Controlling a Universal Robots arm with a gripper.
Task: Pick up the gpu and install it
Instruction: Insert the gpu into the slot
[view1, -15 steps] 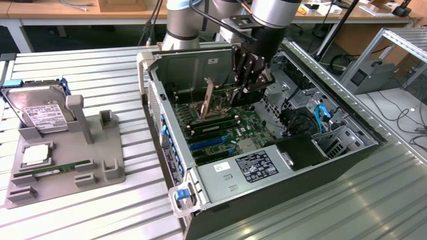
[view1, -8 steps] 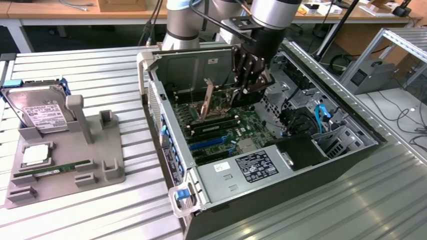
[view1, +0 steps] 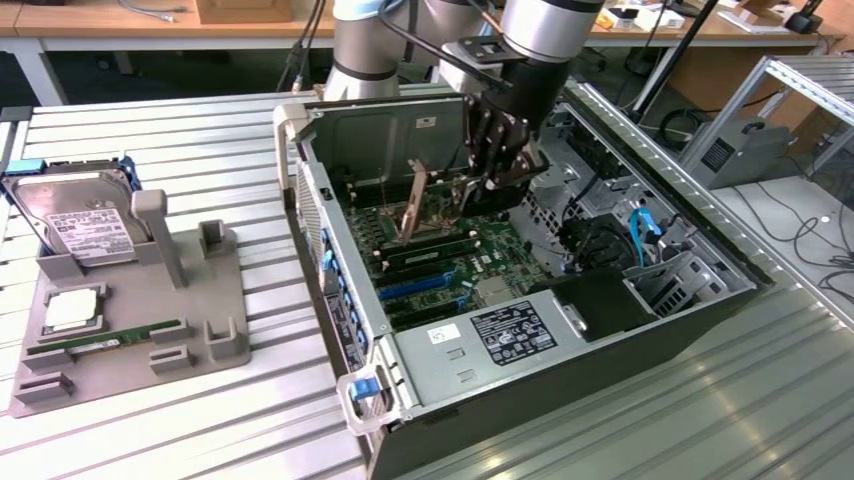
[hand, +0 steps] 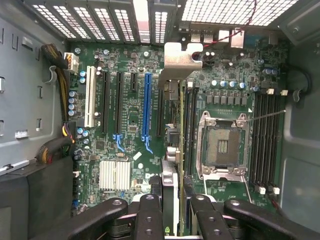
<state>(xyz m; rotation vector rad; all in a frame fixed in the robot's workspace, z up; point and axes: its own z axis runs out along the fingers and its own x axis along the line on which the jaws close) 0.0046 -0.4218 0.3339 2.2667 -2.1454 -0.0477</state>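
Open computer case (view1: 400, 130) on slatted table; hand (hand: 172, 210) grasping gpu (hand: 176, 125) above motherboard (hand: 125, 125).

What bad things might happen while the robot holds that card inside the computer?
The thin dark card with the silver bracket, clamped in the gripper, hangs edge-down above the green motherboard. If misaligned with the blue slot, it might scrape components. The bracket could also catch the grey case's rear grille.
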